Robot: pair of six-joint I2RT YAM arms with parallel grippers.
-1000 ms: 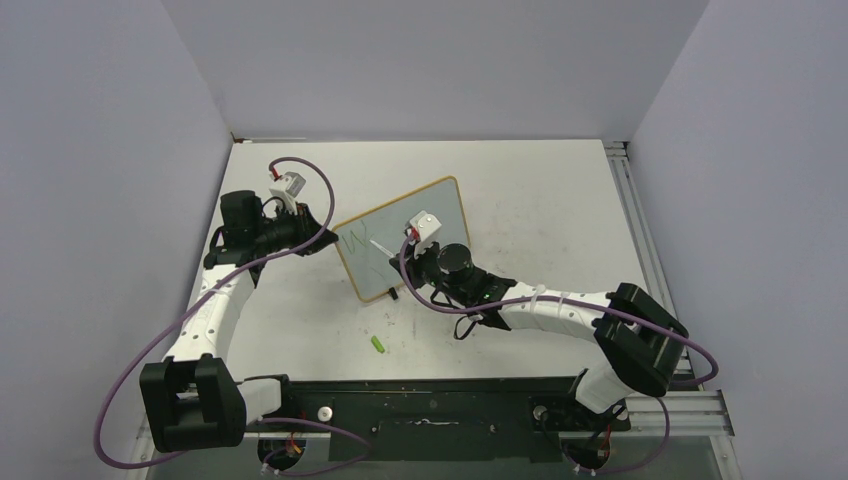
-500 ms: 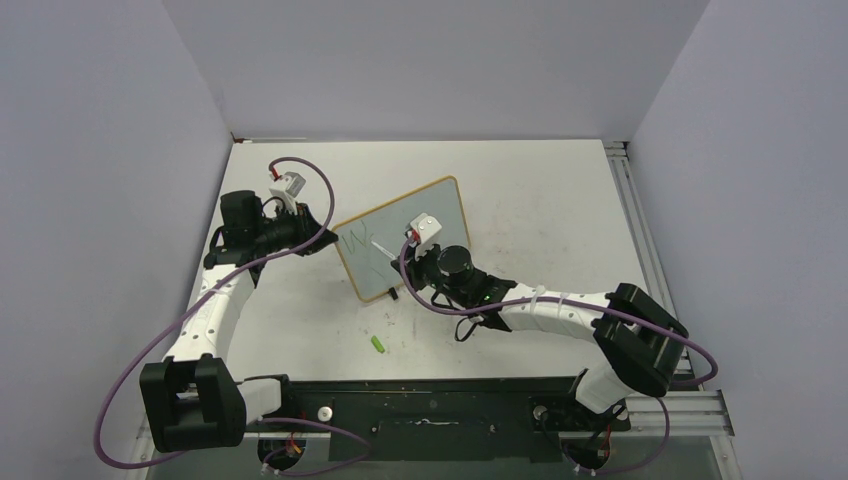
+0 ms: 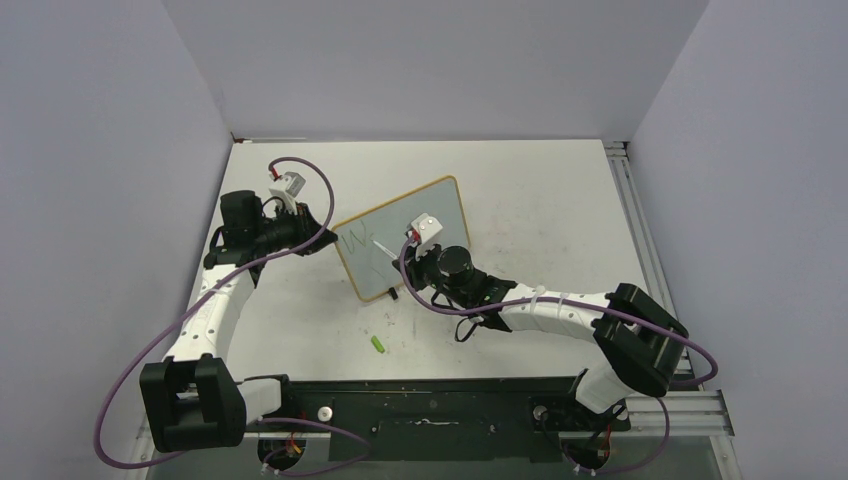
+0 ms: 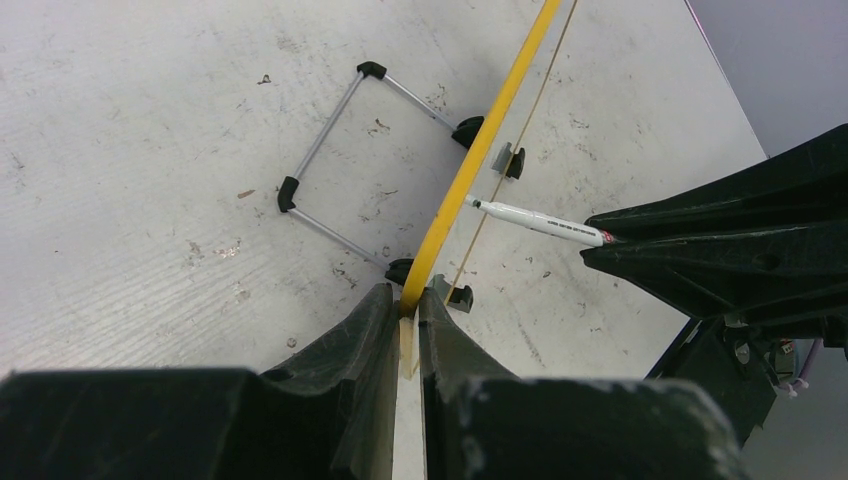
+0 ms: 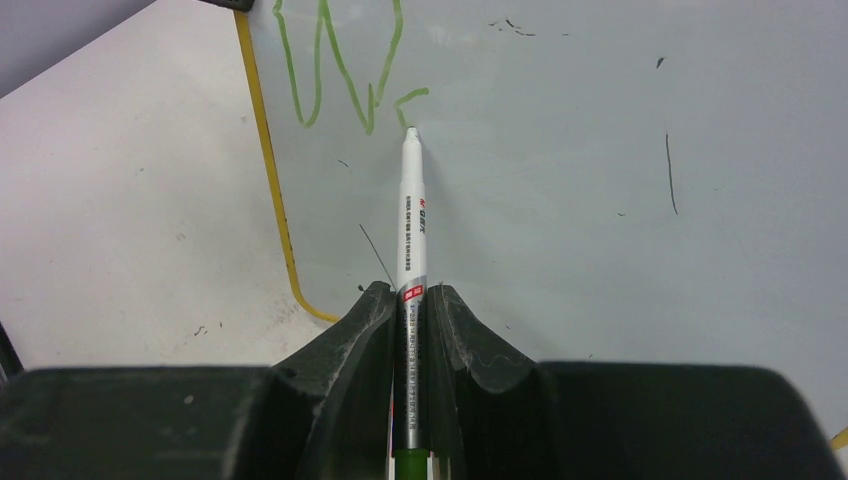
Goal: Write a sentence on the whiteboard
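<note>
White tabletop (image 3: 540,200), whiteboard (image 3: 440,205), marker (image 5: 411,220) against it

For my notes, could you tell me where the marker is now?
In the right wrist view, the marker is clamped in the right gripper, its tip against the whiteboard beside the green writing.

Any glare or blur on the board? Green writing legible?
Top external: even light, soft shadows, no glare on the whiteboard, but the sentence is too small to read. Right wrist: marker and sentence sharp, glare-free. Left wrist: whiteboard edge-on, left fingers near-black, little detail.
</note>
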